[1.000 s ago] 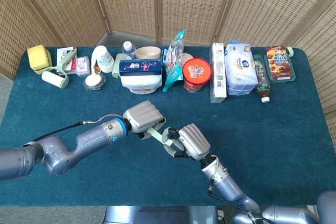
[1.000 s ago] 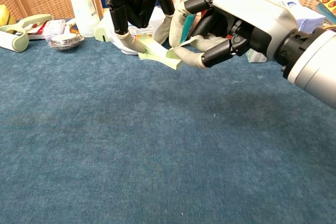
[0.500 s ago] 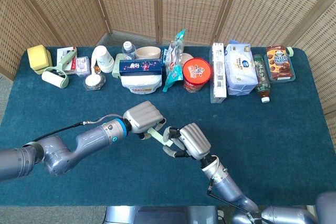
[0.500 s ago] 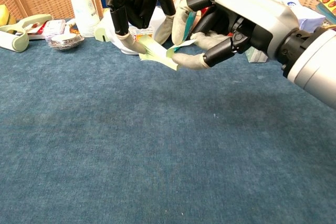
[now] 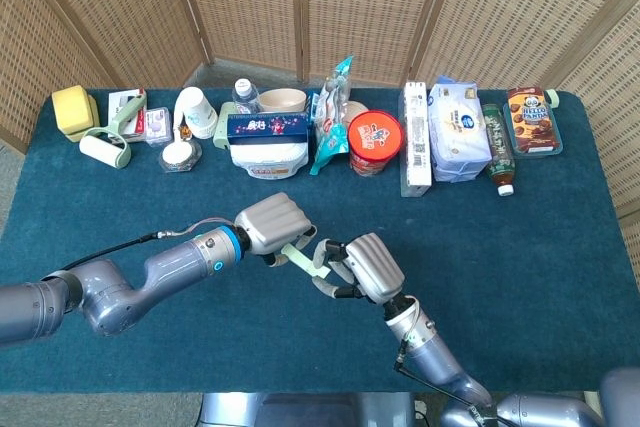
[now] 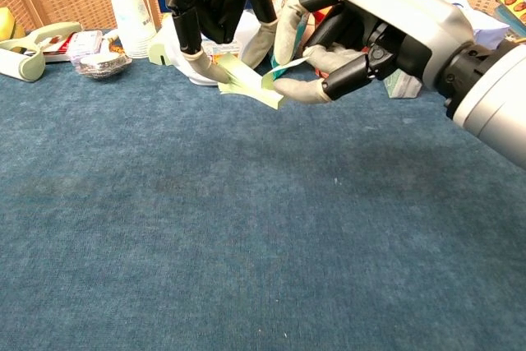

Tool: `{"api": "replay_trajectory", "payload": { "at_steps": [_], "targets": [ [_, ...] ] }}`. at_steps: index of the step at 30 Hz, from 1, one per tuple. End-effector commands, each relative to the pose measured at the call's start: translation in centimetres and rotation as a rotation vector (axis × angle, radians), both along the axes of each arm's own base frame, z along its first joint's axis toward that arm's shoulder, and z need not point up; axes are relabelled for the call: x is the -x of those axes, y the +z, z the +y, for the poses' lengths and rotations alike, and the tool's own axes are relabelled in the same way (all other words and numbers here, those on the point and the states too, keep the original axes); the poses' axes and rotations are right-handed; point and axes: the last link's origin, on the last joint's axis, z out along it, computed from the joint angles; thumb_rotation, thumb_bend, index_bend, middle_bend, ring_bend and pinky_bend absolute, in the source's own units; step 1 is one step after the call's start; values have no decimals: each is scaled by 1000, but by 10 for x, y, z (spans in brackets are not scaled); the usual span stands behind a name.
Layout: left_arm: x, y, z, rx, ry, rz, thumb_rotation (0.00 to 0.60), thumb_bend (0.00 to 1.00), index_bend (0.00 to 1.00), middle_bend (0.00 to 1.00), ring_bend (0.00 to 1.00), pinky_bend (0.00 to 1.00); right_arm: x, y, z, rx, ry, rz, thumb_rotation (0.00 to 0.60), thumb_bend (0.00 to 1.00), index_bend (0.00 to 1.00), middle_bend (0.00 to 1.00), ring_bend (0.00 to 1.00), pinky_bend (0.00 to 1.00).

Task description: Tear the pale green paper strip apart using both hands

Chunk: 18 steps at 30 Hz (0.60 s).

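1. Over the last second the right robot hand [image 6: 362, 34] was seen to have lifted slightly and rolled upward in the chest view, but its end of the strip [image 6: 251, 84] stayed at about the same height; the left robot hand [image 6: 215, 14] was found almost where it had been.
2. In the head view the change was barely to be made out: both hands were kept close together at the lower middle of the frame, above the worktop [image 5: 500, 237].
3. This was judged to be a twisting or levering pull at the start of the tear; no complete parting of the paper could be confirmed, and the task was taken as not yet done.
4. The left hand was closed on the strip's left end, pinched between its fingertips; the right hand was closed on the other end, pinched between thumb and a finger.
5. The strip was held in the air between the two hands, clear of the worktop, at the upper middle of the chest view.
6. It was seen as pale green, crumpled and folded, with a flap hanging down between the grips and a curled piece at the right hand's pinch.
7. Whether that curl marked a begun tear or only a fold could not be told.
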Motion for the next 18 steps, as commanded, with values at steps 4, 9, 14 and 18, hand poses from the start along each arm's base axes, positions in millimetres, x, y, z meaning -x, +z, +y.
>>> {"api": "replay_trajectory", "payload": {
  "at_steps": [4, 9, 14, 18],
  "targets": [
    [0, 0, 0, 0, -1, 1, 600, 456, 660, 1000, 1000, 1000, 1, 0, 0, 1, 1, -6, 600, 373, 559, 1000, 1000, 981],
    [-1, -1, -1, 2, -3, 1, 600, 456, 660, 1000, 1000, 1000, 0, 0, -1, 4, 4, -9, 600, 486, 557, 1000, 1000, 981],
    [-1, -1, -1, 3, -2, 1, 600, 456, 660, 1000, 1000, 1000, 1, 0, -1, 5, 4, -8, 600, 527, 556, 1000, 1000, 981],
    [-1, -1, 0, 2, -2, 2, 600, 457, 660, 1000, 1000, 1000, 2, 0, -1, 6, 4, -10, 600, 527, 561, 1000, 1000, 981]
  ]
}}
